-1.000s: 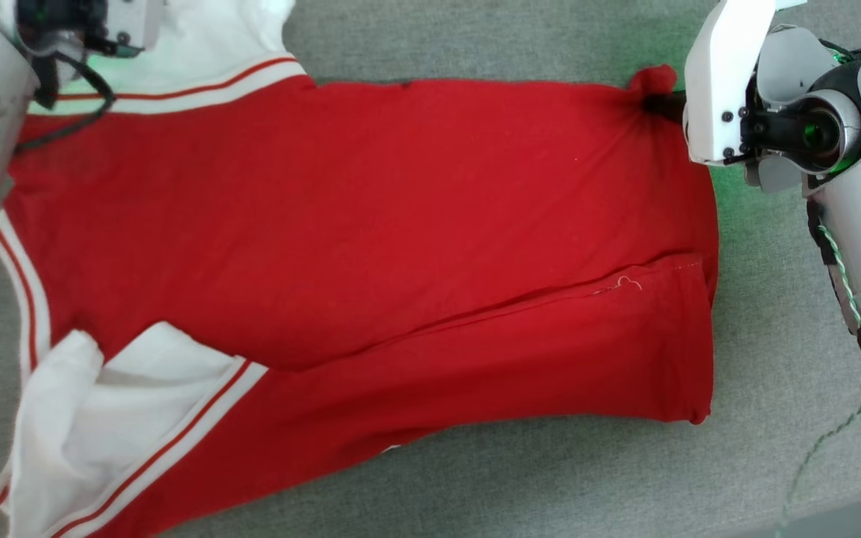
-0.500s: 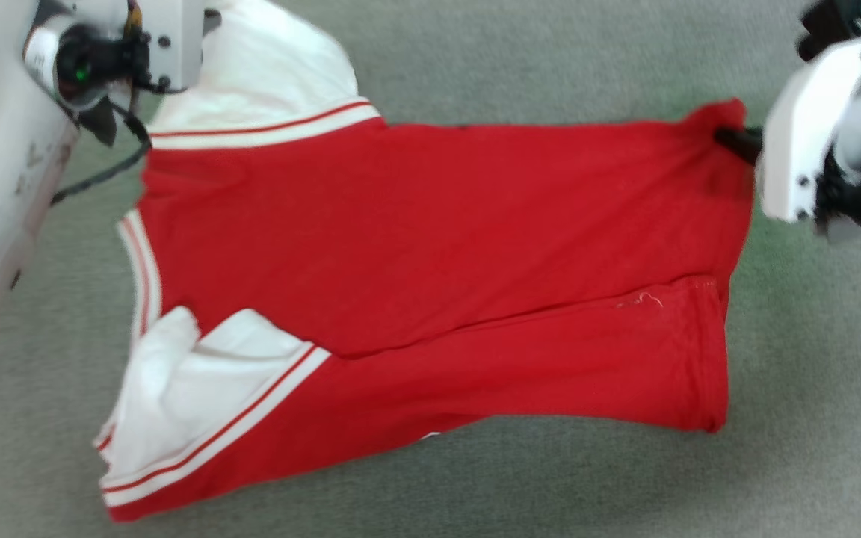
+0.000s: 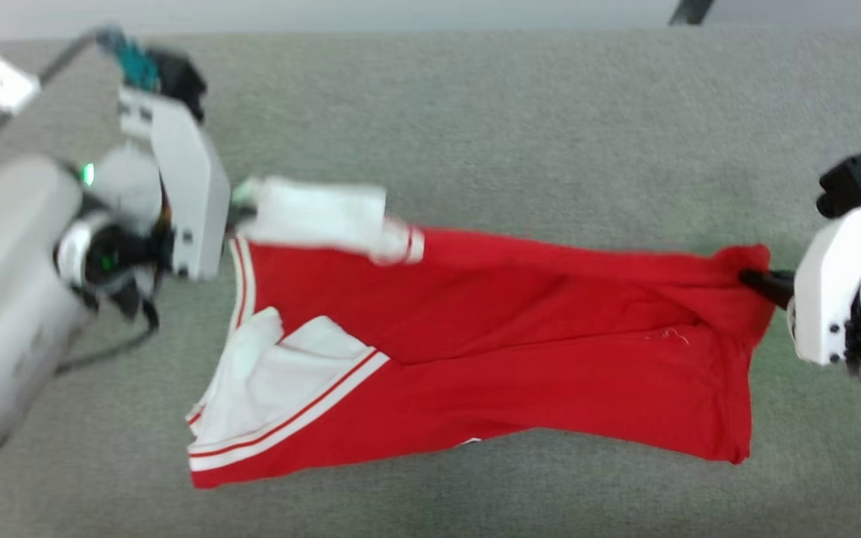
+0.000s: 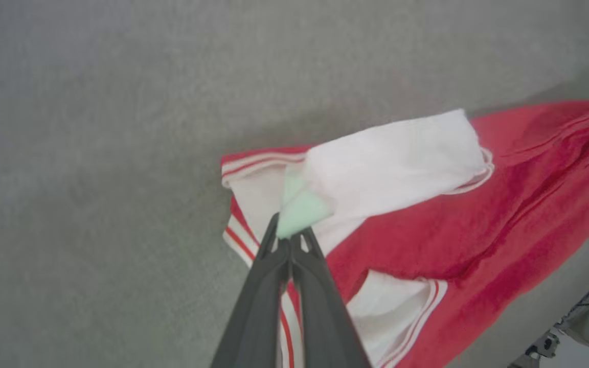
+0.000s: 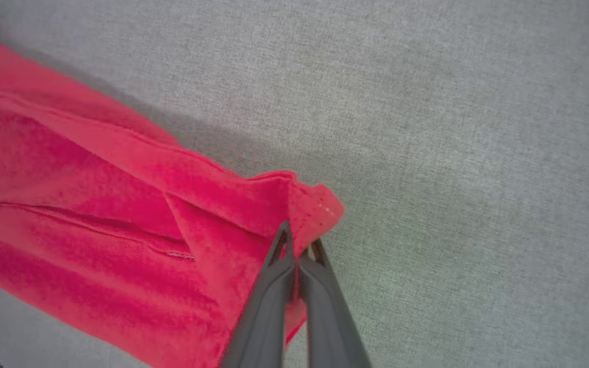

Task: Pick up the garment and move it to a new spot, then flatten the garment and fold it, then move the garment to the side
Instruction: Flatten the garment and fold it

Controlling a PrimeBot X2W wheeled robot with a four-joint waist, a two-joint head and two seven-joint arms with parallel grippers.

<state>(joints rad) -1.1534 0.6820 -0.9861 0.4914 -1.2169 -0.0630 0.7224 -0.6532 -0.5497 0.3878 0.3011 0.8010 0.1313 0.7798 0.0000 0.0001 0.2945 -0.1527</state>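
Grey felt-like surface (image 3: 475, 112) spreads under everything. The left gripper (image 4: 289, 239), at 9 o'clock in the head view, is pinched tight on a white sleeve corner of the garment (image 3: 520, 359), and the right gripper (image 5: 299, 244), at 3 o'clock, is clamped on its red hem corner. Between them it stretches across the middle, top edge taut, the rest sagging toward 6 o'clock.

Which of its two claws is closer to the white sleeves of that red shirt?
Left. The left gripper pinches the edge of a white sleeve; the right gripper clamps the red hem corner at the opposite end of the shirt, away from both sleeves.
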